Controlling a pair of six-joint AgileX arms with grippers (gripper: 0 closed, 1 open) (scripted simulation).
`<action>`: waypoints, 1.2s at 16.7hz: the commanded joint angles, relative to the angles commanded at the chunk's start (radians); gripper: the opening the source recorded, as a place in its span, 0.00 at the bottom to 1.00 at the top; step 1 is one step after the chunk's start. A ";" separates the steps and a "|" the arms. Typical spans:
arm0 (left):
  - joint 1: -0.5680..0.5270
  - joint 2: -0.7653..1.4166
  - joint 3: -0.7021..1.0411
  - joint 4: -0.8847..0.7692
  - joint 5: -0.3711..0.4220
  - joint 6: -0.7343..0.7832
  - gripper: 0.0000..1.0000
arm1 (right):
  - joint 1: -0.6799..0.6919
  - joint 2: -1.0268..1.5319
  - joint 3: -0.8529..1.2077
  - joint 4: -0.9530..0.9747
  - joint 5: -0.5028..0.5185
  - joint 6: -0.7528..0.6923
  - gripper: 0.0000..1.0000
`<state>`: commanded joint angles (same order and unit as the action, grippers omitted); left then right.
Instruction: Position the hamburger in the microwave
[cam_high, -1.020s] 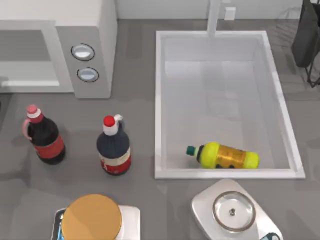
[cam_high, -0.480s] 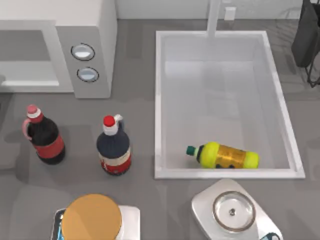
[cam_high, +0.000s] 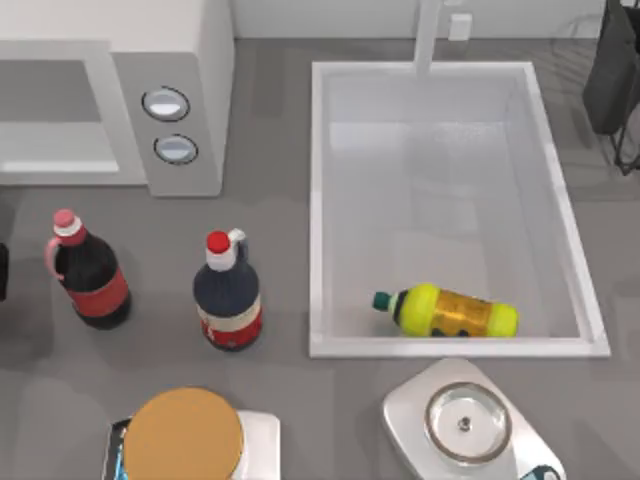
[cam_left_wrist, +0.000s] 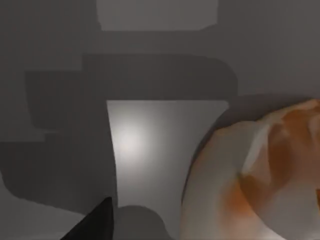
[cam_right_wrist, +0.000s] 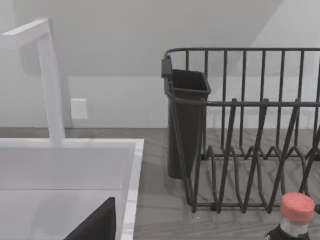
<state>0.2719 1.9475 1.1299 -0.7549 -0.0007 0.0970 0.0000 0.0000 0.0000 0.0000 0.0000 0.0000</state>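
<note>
Beside left fingertip (cam_left_wrist: 95, 225), hamburger (cam_left_wrist: 255, 175), grey surround

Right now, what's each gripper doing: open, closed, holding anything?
Left gripper: the hamburger sits right up against its wrist camera, but whether the gripper is holding it cannot be told.
Right gripper: cannot be told.

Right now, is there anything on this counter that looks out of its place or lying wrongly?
Yes. A yellow bottle with a green cap lies on its side in the white sink, near its front edge, while the two dark bottles on the counter stand upright. The hamburger appears close up in the left wrist view, not yet in the microwave.
</note>
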 joint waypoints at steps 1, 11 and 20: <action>-0.008 0.014 -0.009 0.024 0.000 -0.008 1.00 | 0.000 0.000 0.000 0.000 0.000 0.000 1.00; -0.032 0.048 -0.010 0.060 0.000 -0.030 0.77 | 0.000 0.000 0.000 0.000 0.000 0.000 1.00; -0.032 0.048 -0.010 0.060 0.000 -0.030 0.10 | 0.000 0.000 0.000 0.000 0.000 0.000 1.00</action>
<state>0.2402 1.9953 1.1203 -0.6952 -0.0004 0.0669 0.0000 0.0000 0.0000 0.0000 0.0000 0.0000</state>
